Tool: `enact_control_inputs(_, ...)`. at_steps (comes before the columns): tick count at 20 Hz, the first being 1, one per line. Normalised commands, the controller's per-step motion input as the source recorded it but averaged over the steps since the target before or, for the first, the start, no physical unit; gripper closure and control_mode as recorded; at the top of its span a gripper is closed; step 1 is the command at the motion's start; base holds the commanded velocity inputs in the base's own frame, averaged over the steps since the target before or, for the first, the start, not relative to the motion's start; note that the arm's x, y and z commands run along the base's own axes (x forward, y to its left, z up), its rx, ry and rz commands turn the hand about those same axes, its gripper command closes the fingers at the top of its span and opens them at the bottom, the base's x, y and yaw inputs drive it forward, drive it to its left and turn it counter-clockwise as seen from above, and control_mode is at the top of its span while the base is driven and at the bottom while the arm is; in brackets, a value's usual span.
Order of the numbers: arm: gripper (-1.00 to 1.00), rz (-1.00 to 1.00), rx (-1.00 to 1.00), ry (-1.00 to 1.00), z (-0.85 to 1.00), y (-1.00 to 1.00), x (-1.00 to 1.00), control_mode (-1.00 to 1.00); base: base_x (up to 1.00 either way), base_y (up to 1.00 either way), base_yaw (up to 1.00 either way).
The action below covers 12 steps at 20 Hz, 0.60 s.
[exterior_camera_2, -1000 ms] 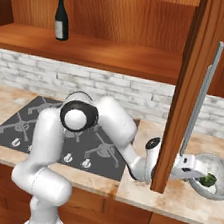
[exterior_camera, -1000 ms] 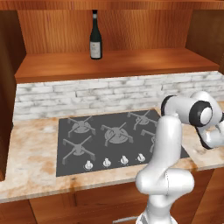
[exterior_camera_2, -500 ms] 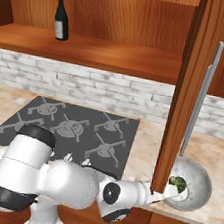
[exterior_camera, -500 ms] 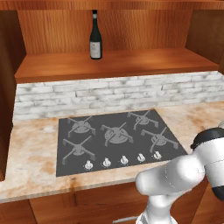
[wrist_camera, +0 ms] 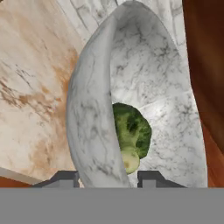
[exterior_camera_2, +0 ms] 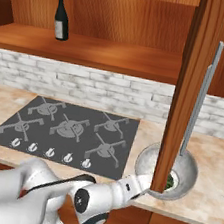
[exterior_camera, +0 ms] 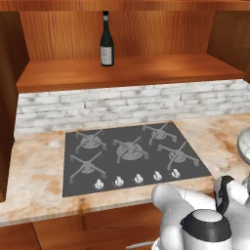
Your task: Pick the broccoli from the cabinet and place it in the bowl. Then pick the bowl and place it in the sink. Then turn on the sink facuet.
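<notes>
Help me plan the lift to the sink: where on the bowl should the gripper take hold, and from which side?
Probably the near rim of the bowl, one finger outside the wall and one inside, coming in from the counter's front edge. The wall is thin enough to pinch, the broccoli sits toward the middle, and the open cabinet door blocks the far side. The gripper straddles that rim already.

base views share hob (exterior_camera: 131, 156); hand view close on bowl (wrist_camera: 144, 100).
</notes>
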Motion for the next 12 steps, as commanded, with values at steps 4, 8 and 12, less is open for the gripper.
enact_control_inputs(4, 1.00, 0.06, 0.08, 0.25, 1.00, 0.65, -0.06, -1.00, 0.00, 0.00, 0.00)
enact_control_inputs(8, 1.00, 0.15, 0.18, 0.36, 1.00, 0.70, 0.00, -1.00, 0.00, 0.00, 0.00)
enact_control_inputs(12, 1.00, 0.20, 0.26, 0.28, 1.00, 0.58, -0.12, -1.00, 0.00, 0.00, 0.00)
